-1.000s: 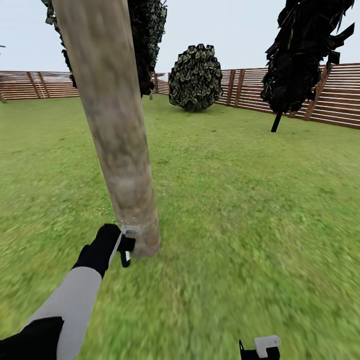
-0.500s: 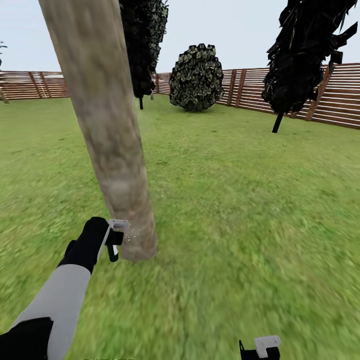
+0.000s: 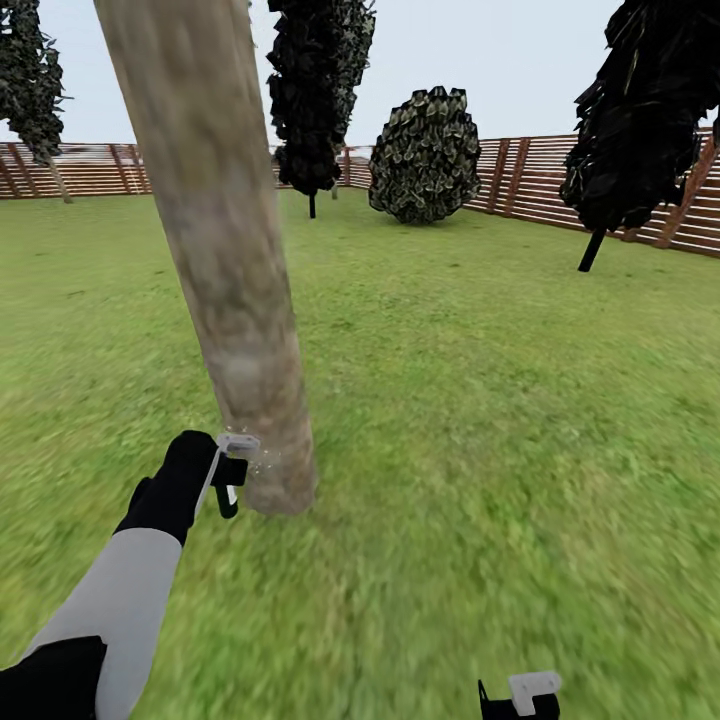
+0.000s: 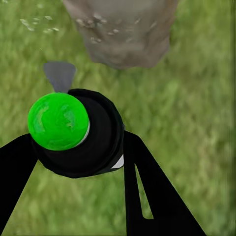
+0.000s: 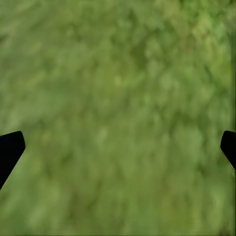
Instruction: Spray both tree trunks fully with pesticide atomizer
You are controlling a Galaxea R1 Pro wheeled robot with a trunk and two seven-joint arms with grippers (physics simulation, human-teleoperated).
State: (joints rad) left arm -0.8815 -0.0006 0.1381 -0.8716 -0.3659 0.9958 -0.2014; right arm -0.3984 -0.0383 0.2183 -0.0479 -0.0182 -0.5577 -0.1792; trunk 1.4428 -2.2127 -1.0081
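Holding the pesticide atomizer in the left gripper, we have its nozzle just beside the foot of the tree trunk, low above the floor. In the left wrist view the fingers pinch the dark body of the atomizer, and pale specks dot the bark ahead of the nozzle.

Over the last second the whole head view has swung: the fence and the far dark trees have slid across the picture, so the camera turned. Against the trunk, the atomizer has moved only slightly further left, staying at the left side of the base. We judge this as working round the base; only the lowest part shows spray specks, so coverage of this trunk appears incomplete.

The right gripper hangs spread over bare grass, holding nothing.
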